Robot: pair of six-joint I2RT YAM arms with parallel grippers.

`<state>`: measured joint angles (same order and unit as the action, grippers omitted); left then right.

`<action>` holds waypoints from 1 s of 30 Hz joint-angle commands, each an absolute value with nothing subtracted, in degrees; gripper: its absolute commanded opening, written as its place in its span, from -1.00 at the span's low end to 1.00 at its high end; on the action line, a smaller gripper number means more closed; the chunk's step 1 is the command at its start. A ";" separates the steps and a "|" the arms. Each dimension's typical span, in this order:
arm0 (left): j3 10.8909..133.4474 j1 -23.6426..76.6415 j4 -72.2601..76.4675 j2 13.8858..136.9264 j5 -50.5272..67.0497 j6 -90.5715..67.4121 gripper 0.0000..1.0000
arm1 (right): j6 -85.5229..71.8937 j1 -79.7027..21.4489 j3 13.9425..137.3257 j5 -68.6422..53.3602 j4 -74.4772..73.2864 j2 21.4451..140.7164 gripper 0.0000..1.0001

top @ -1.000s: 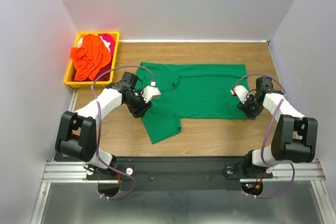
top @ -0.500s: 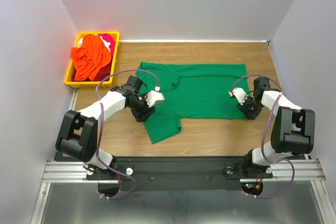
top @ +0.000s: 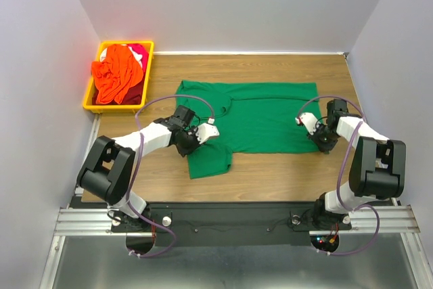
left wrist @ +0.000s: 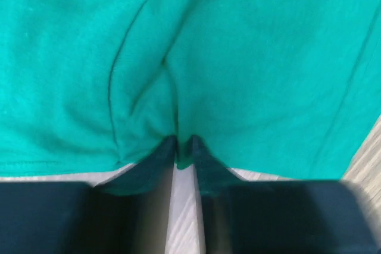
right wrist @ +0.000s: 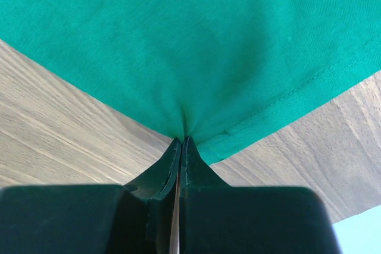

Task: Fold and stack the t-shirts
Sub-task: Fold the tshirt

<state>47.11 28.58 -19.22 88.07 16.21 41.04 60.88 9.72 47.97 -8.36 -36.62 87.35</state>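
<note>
As green t-shirt point(top: 267, 116) lies spread, left tool point(top: 190, 145), right tool point(top: 323, 143), both pinching it.

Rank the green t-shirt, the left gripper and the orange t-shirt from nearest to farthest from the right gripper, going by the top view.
1. green t-shirt: mid-table, its hem pinched in the right gripper.
2. left gripper: across the shirt, at its left edge.
3. orange t-shirt: far left, in the yellow bin.
</note>
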 commanded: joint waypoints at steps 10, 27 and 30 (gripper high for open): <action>49.56 28.92 -35.22 77.79 18.19 39.90 -1.00 | 60.47 10.20 50.45 -6.68 -42.43 80.69 -0.99; 65.38 21.37 -42.80 78.46 21.53 41.92 -1.00 | 59.24 11.51 67.30 -8.96 -48.87 87.26 -0.99; 70.65 19.87 -42.80 83.48 22.06 42.45 -1.00 | 58.71 11.51 71.53 -9.67 -49.31 92.62 -0.99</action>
<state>64.58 21.87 -41.56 78.96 20.99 40.73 59.55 10.92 65.89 -8.58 -48.75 88.47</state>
